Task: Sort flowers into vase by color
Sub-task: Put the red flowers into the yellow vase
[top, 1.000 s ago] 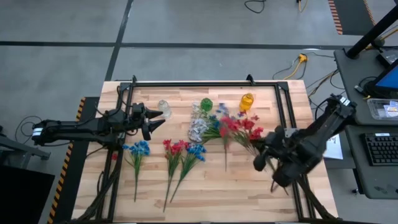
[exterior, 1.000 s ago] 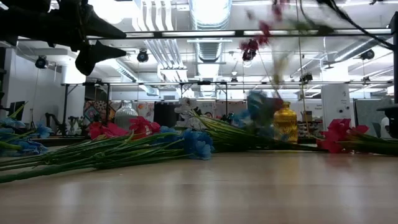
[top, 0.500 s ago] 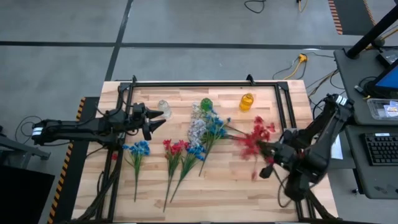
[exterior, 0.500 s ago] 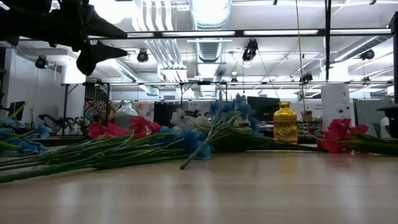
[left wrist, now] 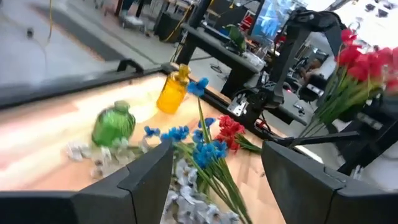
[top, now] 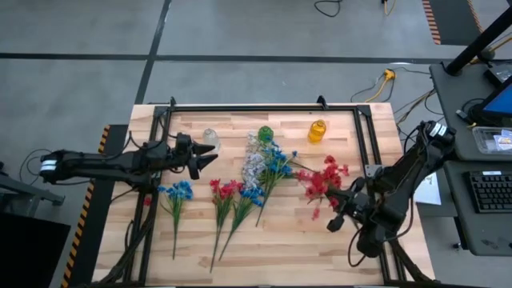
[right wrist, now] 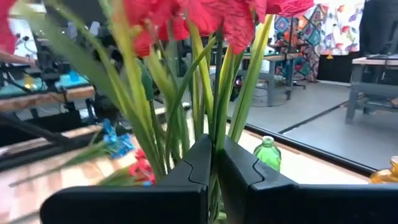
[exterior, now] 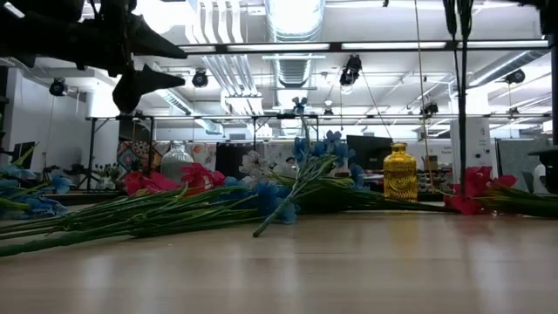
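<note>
Right hand [right wrist: 212,163]: fingers pressed together on the green stems of a red bunch [top: 325,178], lifted off the bench [top: 280,240] at its right side. In the right wrist view the stems rise straight up between the two dark fingers, red blossoms spread above. From overhead the blossoms point toward the bench's middle, with the arm bent behind them near the right edge.

Left hand [top: 210,154]: fingers apart, holding nothing, raised over the left part of the bench. It sits just beside a clear glass vase [top: 211,138] and points toward the middle of the bench.

Back row, past the hands: a green vase [top: 266,134] near the centre and a yellow vase [top: 318,130] to its right. All three vases stand apart from each other.

Loose flowers on the bench: a pale white spray [top: 255,166] lies by the green vase, with a blue spray [top: 276,164] across it. Nearer the front lie three more side by side, stems toward the front edge: a blue spray at far left [top: 177,192], a red spray [top: 223,191], then another blue spray [top: 252,195].
</note>
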